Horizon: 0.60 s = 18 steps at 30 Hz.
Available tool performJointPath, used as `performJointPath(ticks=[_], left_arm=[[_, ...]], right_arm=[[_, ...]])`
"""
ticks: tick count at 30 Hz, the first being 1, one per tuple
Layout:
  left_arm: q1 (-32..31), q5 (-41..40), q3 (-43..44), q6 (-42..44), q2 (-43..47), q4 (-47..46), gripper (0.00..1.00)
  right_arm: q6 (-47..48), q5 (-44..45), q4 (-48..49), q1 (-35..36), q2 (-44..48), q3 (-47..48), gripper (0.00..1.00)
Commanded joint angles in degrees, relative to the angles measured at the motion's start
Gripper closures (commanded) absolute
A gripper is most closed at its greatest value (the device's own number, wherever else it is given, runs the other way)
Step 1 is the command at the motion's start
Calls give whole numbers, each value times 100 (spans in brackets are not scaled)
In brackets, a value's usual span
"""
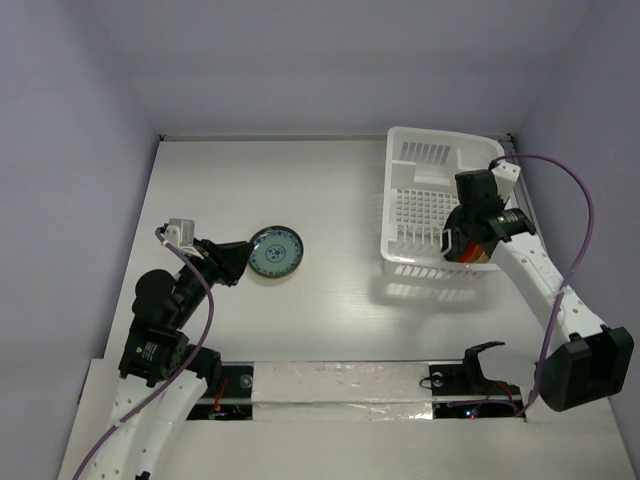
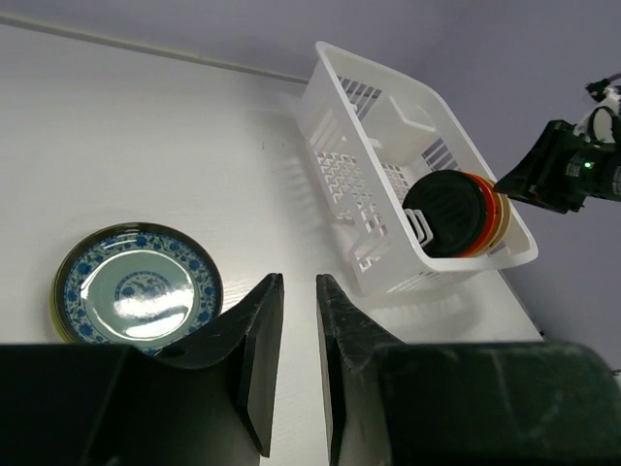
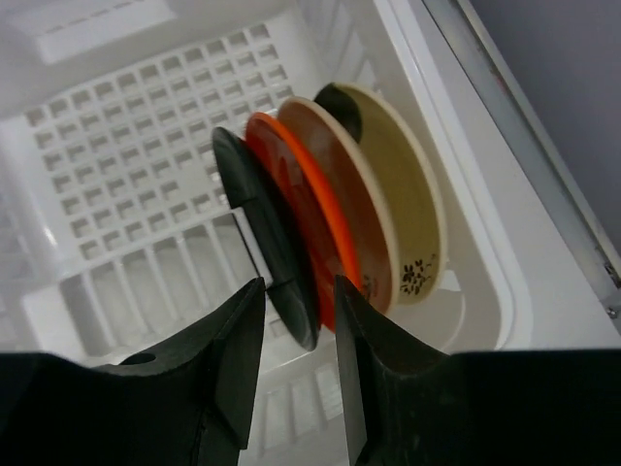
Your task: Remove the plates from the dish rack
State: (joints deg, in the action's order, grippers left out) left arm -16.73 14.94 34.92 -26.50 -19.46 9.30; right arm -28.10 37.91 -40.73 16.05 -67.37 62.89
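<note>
Slotted white plastic rack (image 1: 440,133), right: four-plus round plates (image 3: 388,194), upright. One patterned plate (image 1: 275,251), left. Left gripper (image 2: 298,286) parted, empty; right gripper (image 3: 298,284) astride dark plate (image 3: 262,214), grip unclear.

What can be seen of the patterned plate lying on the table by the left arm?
The plate is small and round, glossy like glazed ceramic: pale green centre with a blue motif, a blue-and-white patterned band, a yellowish rim edge. It lies flat, face up, on the white table, well left of the dish rack. The left claw sits close by its rim with nothing gripped; contact is unclear.
</note>
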Motion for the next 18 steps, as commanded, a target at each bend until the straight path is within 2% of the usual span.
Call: performJointPath(ticks=[1,18], left_arm=[[-58,-26,42,-13,101,-201,82],[-322,-97,50,-22,241,-165,81]], right_arm=[[375,-241,92,-278,-214,-41,61],[630,-416,12,-436,-1111,258,69]])
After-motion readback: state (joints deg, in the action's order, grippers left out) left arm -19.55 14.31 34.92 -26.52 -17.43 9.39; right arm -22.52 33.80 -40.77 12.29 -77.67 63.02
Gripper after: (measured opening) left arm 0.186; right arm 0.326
